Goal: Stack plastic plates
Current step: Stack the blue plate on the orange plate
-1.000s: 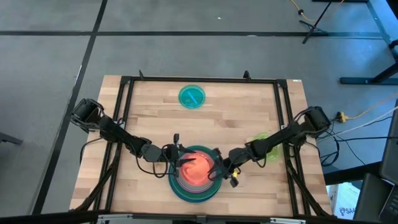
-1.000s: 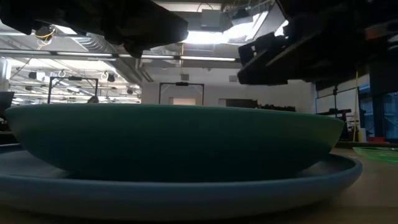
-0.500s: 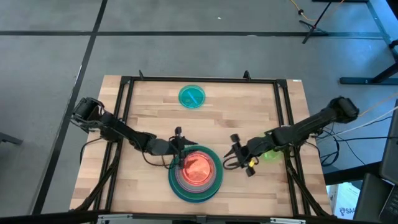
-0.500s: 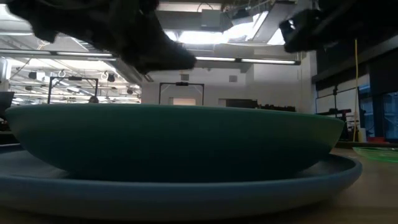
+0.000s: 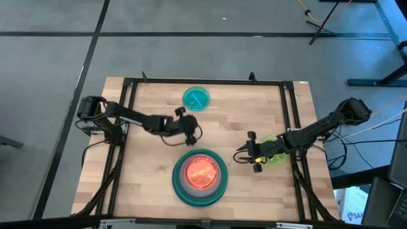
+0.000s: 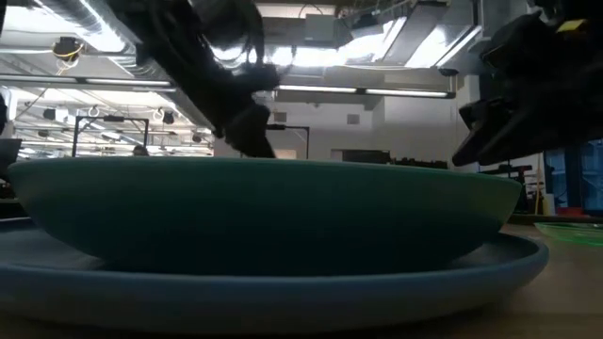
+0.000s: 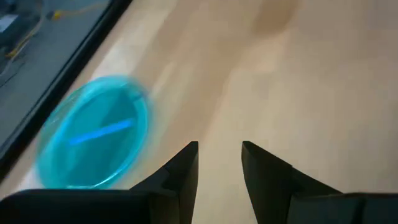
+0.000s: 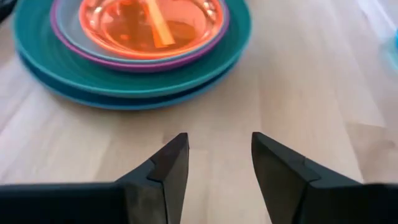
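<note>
- On the near side of the worktop (image 5: pixel 146 191) sits your stack of plates (image 5: pixel 200 177). It has a big blue plate at the bottom, a green one on that, then smaller ones, and an orange plate (image 5: pixel 201 170) on top.
- Two small plates are not stacked yet. The teal plate (image 5: pixel 196 98) lies at the far side of the worktop. The lime plate (image 5: pixel 272 150) lies over by the right edge.
- Your left pincer (image 5: pixel 189 129) is between the stack and the teal plate. It is open and holds nothing. In the left wrist view the teal plate (image 7: pixel 93 140) lies ahead of the fingers, a bit off to one side, so you must turn a little to line up with it.
- Your right pincer (image 5: pixel 245 154) is open too and holds nothing. It points at the stack, and the lime plate is right behind it, under the arm. You would have to back up or turn to reach it.
- I think the left arm has the easier job next, since the teal plate is already in front of it.
- Round plates have no long side, so grab any part of the rim.
</note>
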`<state>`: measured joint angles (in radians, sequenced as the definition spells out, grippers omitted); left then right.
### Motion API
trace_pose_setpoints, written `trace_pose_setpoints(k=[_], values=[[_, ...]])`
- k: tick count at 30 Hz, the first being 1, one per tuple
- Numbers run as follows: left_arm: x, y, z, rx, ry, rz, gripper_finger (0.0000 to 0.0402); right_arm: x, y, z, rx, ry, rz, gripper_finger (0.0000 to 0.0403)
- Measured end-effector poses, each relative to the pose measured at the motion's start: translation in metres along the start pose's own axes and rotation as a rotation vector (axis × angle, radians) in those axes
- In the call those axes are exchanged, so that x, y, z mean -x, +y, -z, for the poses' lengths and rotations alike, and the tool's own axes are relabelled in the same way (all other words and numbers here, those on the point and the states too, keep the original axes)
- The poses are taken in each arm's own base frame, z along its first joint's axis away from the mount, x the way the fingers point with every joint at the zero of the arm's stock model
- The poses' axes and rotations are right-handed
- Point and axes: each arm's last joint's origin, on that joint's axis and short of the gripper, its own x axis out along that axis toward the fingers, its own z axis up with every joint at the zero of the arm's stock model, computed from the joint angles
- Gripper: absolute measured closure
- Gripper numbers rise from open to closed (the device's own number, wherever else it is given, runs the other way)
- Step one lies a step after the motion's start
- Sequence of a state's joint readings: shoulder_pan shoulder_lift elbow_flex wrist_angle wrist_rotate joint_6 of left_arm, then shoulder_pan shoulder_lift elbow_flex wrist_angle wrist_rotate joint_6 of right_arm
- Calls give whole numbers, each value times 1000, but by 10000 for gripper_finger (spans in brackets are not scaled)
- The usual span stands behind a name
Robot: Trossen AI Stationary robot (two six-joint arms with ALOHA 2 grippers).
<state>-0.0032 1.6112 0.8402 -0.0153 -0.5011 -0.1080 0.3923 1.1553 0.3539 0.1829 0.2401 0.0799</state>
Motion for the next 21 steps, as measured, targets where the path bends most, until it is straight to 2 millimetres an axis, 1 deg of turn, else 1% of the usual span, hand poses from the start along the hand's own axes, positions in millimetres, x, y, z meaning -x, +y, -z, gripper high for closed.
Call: trace_pose_setpoints(k=[3, 6, 12, 18, 21], values=[[-12, 21, 3, -16, 55, -1, 285, 0, -1, 0, 1, -6, 21, 237], [-24, 35, 6, -76, 88, 37, 285, 0, -1, 1, 2, -3, 22, 237], [-50, 57, 18, -205, 149, 19, 285, 0, -2, 0, 3, -7, 64, 237], [-76, 73, 29, -203, 157, -28, 285, 0, -2, 1, 3, -4, 66, 237], [-85, 79, 33, -184, 153, -2, 285, 0, -2, 1, 4, -4, 66, 237]])
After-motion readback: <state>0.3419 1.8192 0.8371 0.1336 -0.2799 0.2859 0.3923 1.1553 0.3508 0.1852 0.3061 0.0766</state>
